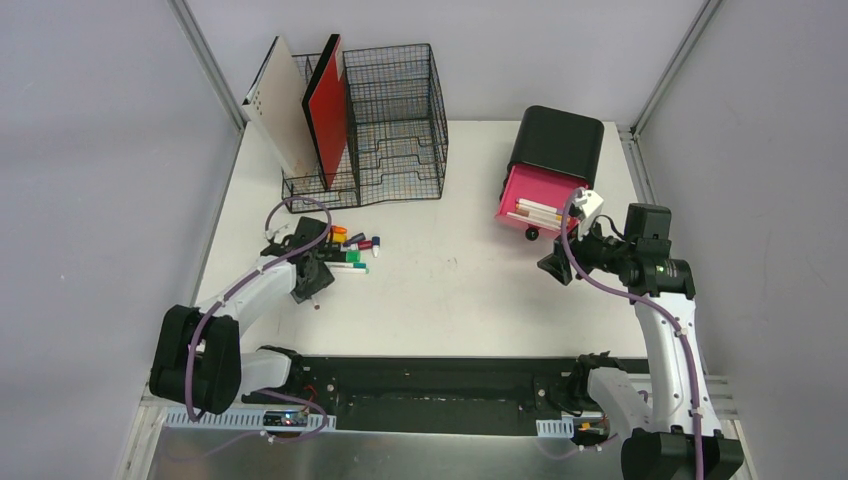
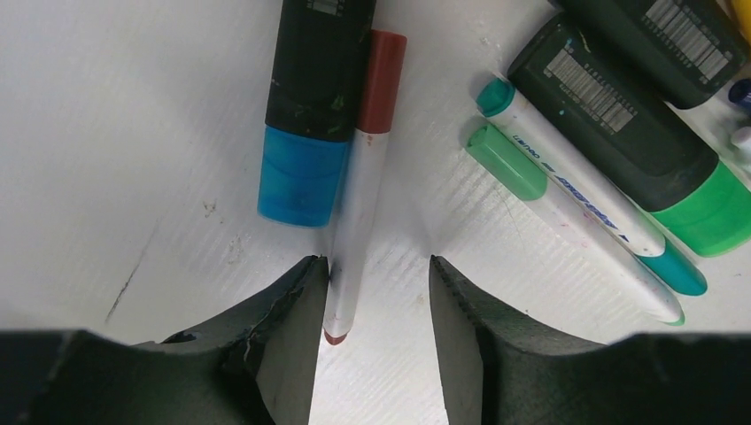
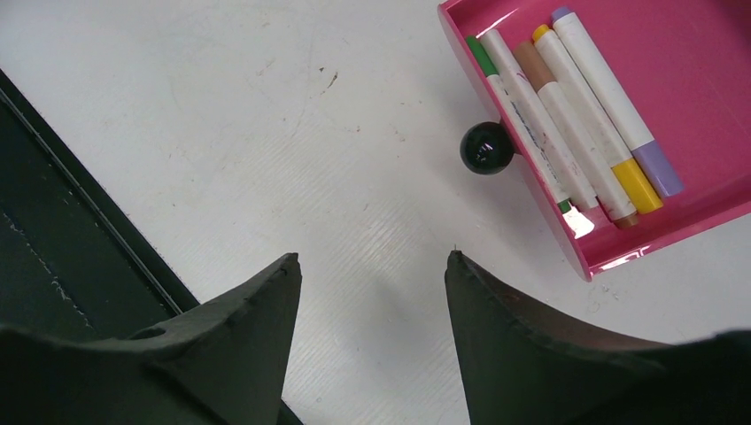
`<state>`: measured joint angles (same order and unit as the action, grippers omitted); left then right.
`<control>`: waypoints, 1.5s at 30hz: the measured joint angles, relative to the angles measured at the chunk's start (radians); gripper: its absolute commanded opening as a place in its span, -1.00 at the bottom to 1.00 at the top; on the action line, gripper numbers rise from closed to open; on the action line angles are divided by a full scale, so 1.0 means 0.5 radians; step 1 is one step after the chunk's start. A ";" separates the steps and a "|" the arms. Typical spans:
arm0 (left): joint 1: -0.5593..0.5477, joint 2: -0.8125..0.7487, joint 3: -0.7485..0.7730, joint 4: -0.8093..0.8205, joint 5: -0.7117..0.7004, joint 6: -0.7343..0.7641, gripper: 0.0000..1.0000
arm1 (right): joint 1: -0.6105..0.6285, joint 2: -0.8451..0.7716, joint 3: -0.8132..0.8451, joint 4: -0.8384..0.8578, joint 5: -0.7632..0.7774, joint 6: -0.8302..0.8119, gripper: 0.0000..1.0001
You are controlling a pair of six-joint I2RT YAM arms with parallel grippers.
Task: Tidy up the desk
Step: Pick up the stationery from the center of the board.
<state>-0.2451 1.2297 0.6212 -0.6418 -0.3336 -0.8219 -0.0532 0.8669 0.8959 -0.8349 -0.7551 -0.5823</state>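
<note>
Near the left claw (image 2: 376,261), a green-tipped black highlighter (image 2: 642,146) bears a barcode label (image 2: 589,80).

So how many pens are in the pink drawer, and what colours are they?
Green pen: 1
Brown pen: 1
Yellow pen: 1
Purple pen: 1
White pen, colour mark too hard to see: 1
Total: 5 pens, all lying side by side in the pink drawer.

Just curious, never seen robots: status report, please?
Left gripper open, straddling red-capped marker. Right gripper open, empty, near pink drawer. Loose markers on desk; nothing in the way.
</note>
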 measured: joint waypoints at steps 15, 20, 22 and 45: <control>0.128 0.224 0.119 -0.010 0.101 0.000 -0.33 | -0.018 0.000 0.000 0.000 -0.002 -0.002 0.28; 0.140 0.376 0.247 -0.055 0.106 0.005 -0.55 | -0.026 -0.001 -0.001 -0.001 -0.004 -0.002 0.28; 0.140 0.434 0.301 -0.079 0.111 0.007 -0.66 | -0.030 -0.003 -0.002 0.000 -0.005 -0.003 0.29; 0.141 -0.505 -0.060 -0.083 0.392 0.062 -1.00 | -0.031 -0.011 -0.002 -0.001 -0.057 -0.014 0.30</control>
<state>-0.1745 0.9771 0.5915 -0.6834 -0.1375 -0.7910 -0.0689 0.8612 0.8948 -0.8352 -0.7837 -0.5896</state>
